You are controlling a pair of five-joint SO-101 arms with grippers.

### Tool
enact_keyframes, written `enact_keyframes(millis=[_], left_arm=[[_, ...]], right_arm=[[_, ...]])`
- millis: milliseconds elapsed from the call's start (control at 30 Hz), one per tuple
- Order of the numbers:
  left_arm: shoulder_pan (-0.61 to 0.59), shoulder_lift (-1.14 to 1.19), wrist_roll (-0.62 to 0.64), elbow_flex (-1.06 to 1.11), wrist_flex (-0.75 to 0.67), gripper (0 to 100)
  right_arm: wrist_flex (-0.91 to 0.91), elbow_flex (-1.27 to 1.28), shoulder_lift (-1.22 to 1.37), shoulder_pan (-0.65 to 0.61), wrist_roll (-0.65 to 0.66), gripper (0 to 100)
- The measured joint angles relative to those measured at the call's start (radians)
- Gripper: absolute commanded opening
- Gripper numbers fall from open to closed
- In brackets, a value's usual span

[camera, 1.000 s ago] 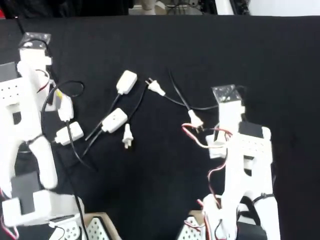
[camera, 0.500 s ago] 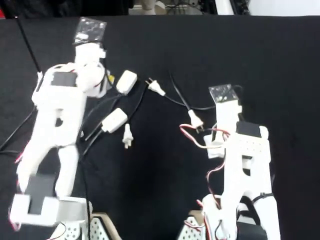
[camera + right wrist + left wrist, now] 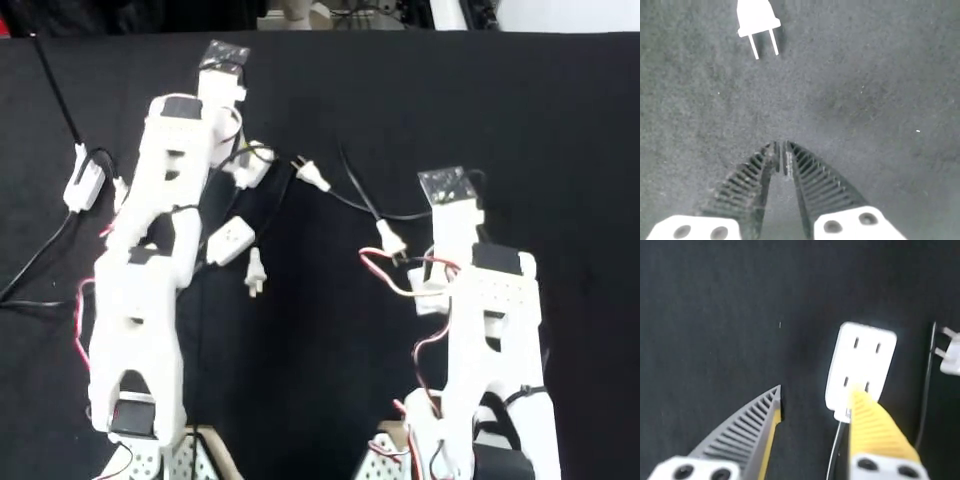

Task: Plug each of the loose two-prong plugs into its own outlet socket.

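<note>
Step in hand, as I read it: securing a socket before any more plugging. Only one of the plugs looks seated, at the far left.

Left claw point(image 3: 816, 392) hangs part open over the outlet block point(image 3: 862, 357) and has hold of nothing. Its yellow finger overlaps the cord end of the block, its grey finger is off to the side over bare black cloth point(image 3: 715, 300). Both pairs of slots face up. One plug point(image 3: 951, 352) lies just beside that block, prongs pointing toward it.

Right claw point(image 3: 780, 150) is almost closed and empty, low over the cloth, with the nearest plug point(image 3: 757, 17) ahead of it, prongs pointing back at the claw.

A second block point(image 3: 230, 240) and a third point(image 3: 83, 185) lie loose, another plug point(image 3: 255, 272) just beside the second.

Next move, my call:
- The left shifts to straddle the block, then clamps it.
- The right has to open first, then take its plug by the body – prongs kept free.
</note>
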Motion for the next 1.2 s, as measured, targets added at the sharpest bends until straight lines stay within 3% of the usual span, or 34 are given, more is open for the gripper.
enact_keyframes(millis=[500,1000,1067,1133,1200], left_arm=[[0.034,0.304,0.003,-0.698,0.394,21],[0.044,0.557,-0.083,-0.841,0.370,21],[0.044,0.565,-0.083,-0.850,0.367,17],[0.046,0.566,-0.084,-0.855,0.367,3],[0.058,0.566,-0.081,-0.855,0.381,6]], right_arm=[[-0.002,0.006,0.005,0.000,0.000,1.5],[-0.006,0.009,0.005,0.000,0.000,1.5],[-0.006,0.009,0.005,0.000,0.000,1.5],[-0.006,0.009,0.005,0.000,0.000,1.5],[-0.006,0.011,0.005,0.000,0.000,1.5]])
